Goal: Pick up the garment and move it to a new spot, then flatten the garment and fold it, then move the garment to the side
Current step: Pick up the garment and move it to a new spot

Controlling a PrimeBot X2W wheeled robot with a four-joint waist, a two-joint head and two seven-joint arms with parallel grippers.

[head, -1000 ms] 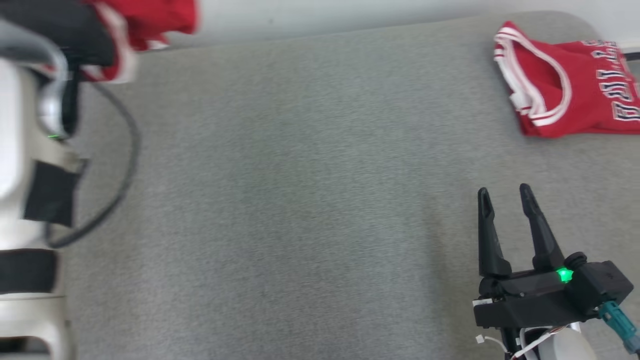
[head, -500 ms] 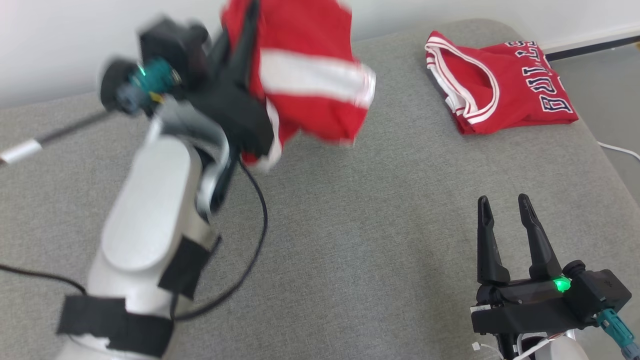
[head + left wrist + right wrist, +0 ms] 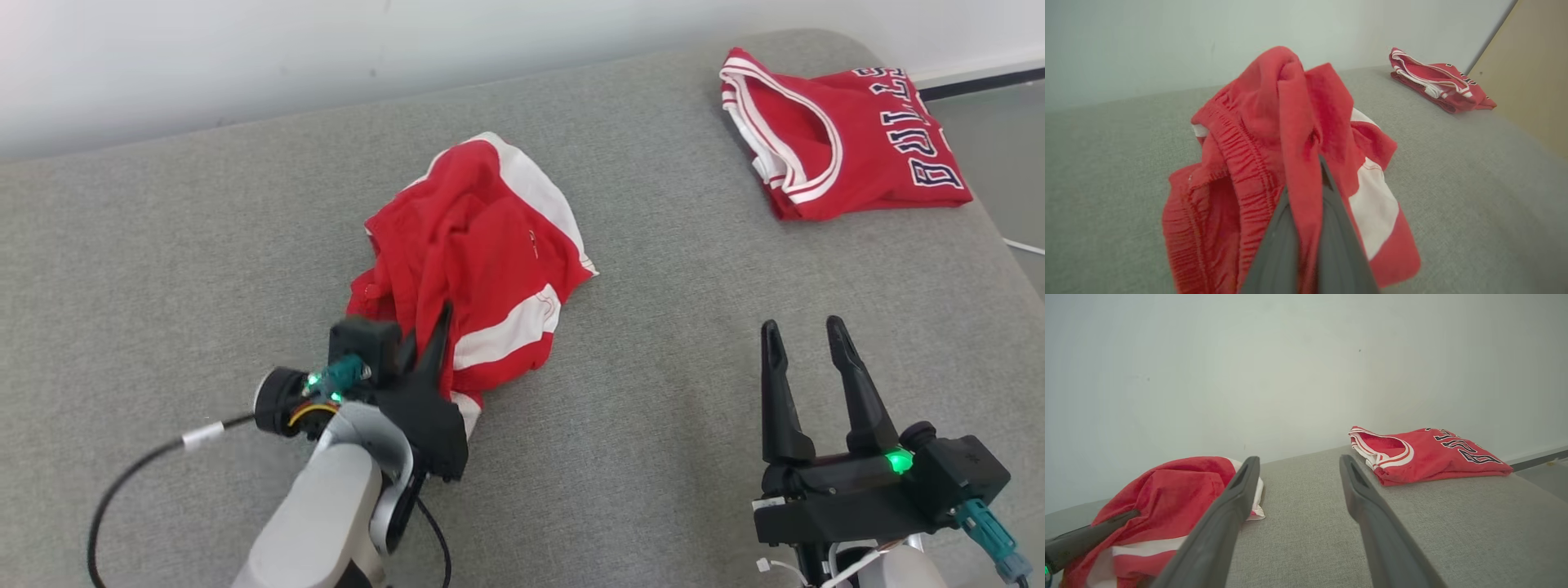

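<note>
While gripping garment (image 3: 478, 237), left pincer (image 3: 443, 317) outstretched.

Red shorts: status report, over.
Grippers: left gripper shut on red shorts; right gripper open, empty. Garment heaped, crumpled on grey cushion, not yet flattened. Far right, folded jersey, well apart; nothing in the way.

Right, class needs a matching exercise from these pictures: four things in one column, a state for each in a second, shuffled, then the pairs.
Column one:
1. left claw
2. right claw
3. red and white garment
4. lettered jersey

Column two:
A. open, holding nothing
B. folded, lying at the far right
C. shut on red fabric
D. crumpled in a heap

Pairs: 1-C, 2-A, 3-D, 4-B
</note>
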